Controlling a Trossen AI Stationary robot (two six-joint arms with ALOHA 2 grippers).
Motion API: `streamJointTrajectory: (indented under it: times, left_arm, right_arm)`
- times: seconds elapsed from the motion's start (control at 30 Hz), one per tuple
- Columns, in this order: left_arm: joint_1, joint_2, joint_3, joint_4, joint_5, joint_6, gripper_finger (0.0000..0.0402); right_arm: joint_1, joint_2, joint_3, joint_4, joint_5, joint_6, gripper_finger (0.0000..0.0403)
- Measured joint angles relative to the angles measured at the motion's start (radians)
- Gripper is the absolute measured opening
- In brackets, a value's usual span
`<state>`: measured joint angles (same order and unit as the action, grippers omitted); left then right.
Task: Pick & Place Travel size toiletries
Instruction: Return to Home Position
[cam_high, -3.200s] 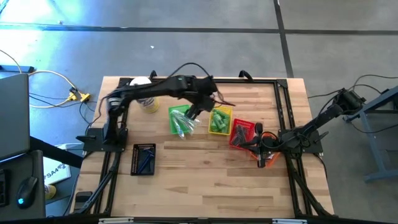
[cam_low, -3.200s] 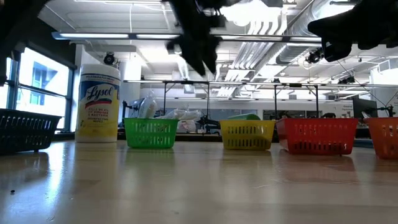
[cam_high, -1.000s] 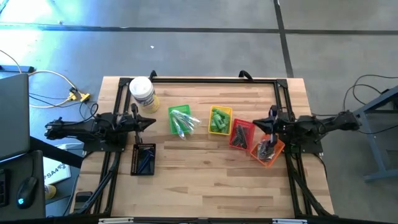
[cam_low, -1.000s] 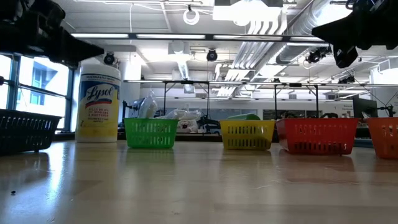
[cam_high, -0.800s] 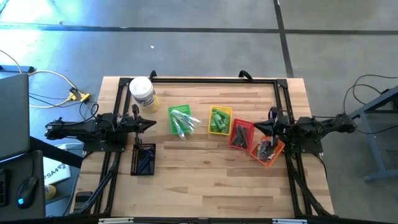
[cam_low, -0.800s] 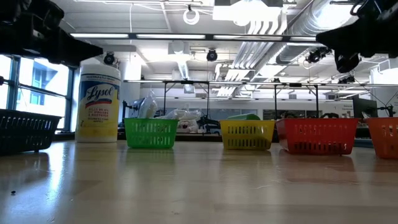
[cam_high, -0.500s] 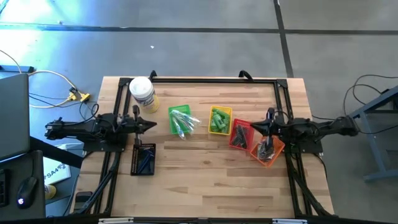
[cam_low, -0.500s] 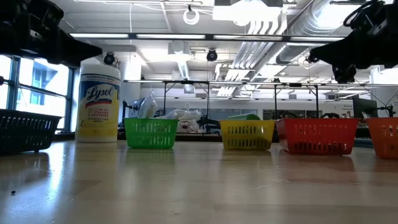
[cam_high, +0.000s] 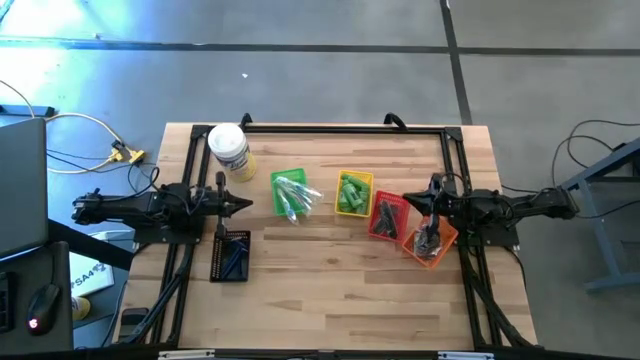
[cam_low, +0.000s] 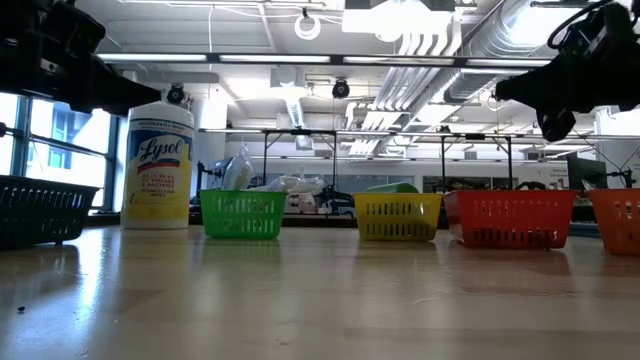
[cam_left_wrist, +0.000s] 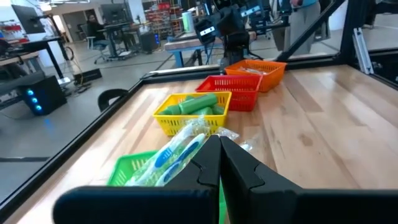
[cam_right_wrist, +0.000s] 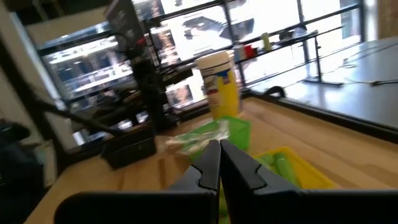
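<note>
Toiletries sit sorted in baskets on the bench; both arms lie folded low at its sides with empty fingers.

The green bottles (cam_high: 352, 194) lie in the yellow basket (cam_high: 339, 190), between the two sets of fingers and nearer the right ones. The clear packets (cam_high: 292, 196) spill over the green basket (cam_high: 275, 181), just ahead of the left fingers (cam_left_wrist: 219, 148), which are pressed together and hold nothing. The blue razors (cam_high: 233, 258) rest in the black basket (cam_high: 214, 270), just beside those fingers. The dark combs (cam_high: 386, 213) fill the red basket (cam_high: 374, 230), and the dark pieces (cam_high: 428, 240) fill the orange basket (cam_high: 441, 255), both close by the right fingers (cam_right_wrist: 219, 150), likewise closed tight and empty. The white jar (cam_high: 228, 150) stands upright beyond the left fingers, by the far edge of the bench (cam_high: 330, 300).
</note>
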<state>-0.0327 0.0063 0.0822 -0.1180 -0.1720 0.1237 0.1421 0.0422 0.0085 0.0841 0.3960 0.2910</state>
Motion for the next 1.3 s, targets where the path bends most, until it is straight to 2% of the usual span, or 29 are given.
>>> streamJointTrajectory:
  times: [0.1,0.3,1.3]
  left_arm:
    - [0.000,0.000,0.001,-0.005,-0.003,0.001,0.0000]
    - [0.000,0.000,0.001,-0.003,-0.007,0.001,0.0000]
    - [0.000,0.000,-0.001,-0.003,-0.009,0.002,0.0000]
  right_arm:
    - [0.000,0.000,0.000,0.003,0.049,0.000,0.0002]
    - [0.000,0.000,0.000,0.002,0.014,0.001,0.0002]
    - [0.000,0.000,-0.001,0.002,0.013,0.000,0.0002]
